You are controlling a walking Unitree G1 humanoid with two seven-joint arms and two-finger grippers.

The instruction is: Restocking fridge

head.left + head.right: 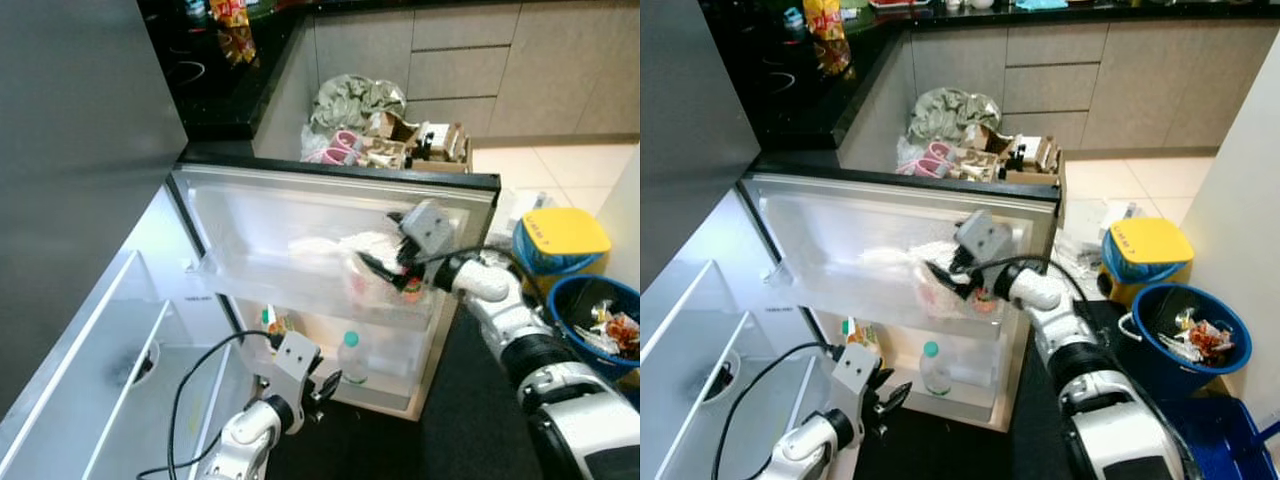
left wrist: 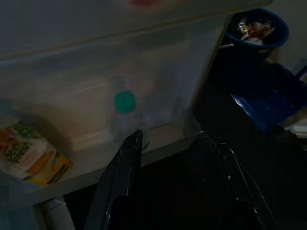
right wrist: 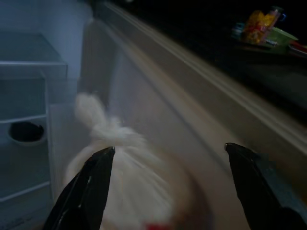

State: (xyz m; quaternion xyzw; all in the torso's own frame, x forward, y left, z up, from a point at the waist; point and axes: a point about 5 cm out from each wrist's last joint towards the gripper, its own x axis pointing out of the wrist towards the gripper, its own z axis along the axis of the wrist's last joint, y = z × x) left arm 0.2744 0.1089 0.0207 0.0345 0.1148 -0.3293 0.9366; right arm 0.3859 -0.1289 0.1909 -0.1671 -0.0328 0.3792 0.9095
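Sitting btwn spread right fingers (image 3: 98, 184): tied bag (image 3: 129, 191).

Grey cabinets (image 1: 500, 60) (tile floor (image 1: 545, 165)), black counter (image 1: 215, 70).

- No lettering could be read anywhere.
- The green and orange carton (image 2: 33, 158) on the fridge door's lower shelf bore print too blurred to make out.
- A small label (image 1: 197, 297) on the white fridge wall was illegible.

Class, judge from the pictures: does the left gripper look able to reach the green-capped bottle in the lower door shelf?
Probably yes: the left gripper hangs open beside the bottle, nothing between them except the shelf's low front rail.
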